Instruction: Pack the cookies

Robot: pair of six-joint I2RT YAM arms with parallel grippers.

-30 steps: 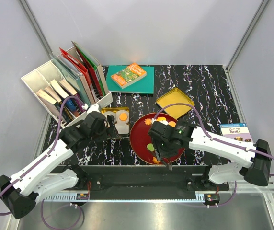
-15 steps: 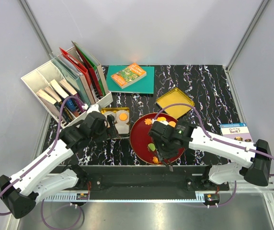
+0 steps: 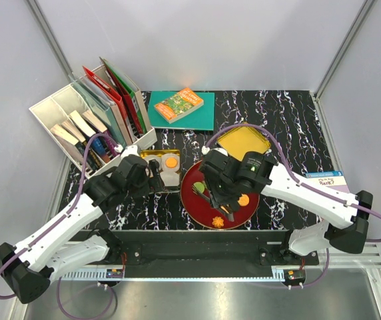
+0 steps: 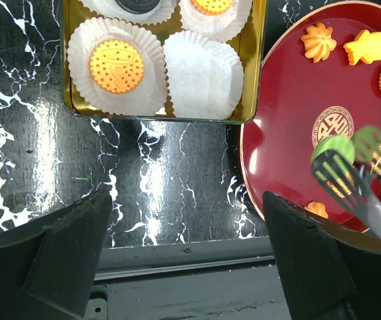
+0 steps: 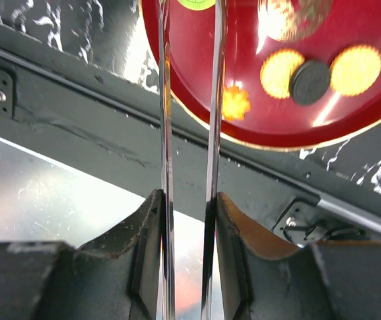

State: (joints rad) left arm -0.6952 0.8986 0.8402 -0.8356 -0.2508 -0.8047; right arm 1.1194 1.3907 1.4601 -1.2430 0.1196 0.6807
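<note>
Cookies lie on the red plate (image 3: 189, 200): an orange flower (image 4: 318, 41), a yellow shape (image 4: 369, 47), round orange ones (image 5: 356, 70) and a dark one (image 5: 310, 81). My right gripper (image 3: 222, 202) is shut on metal tongs (image 5: 213, 133) over the plate. The tongs' slotted tips (image 4: 340, 175) are at a green round cookie (image 4: 334, 148). My left gripper (image 4: 190, 267) is open and empty, just in front of the gold tin (image 4: 257, 67). The tin holds white paper cups, some with cookies (image 4: 116, 65) and one empty (image 4: 200, 75).
The tin's gold lid (image 3: 244, 141) lies behind the plate. A teal book with an orange book on it (image 3: 180, 108) lies at the back. A white file organizer (image 3: 90, 120) stands at the back left. A booklet (image 3: 327, 183) lies at the right. The metal rail (image 4: 177, 267) runs along the near edge.
My right arm has swung back and left, turning the tongs; their tips and the green cookie have shifted toward the plate's left side. The left arm has not moved.
</note>
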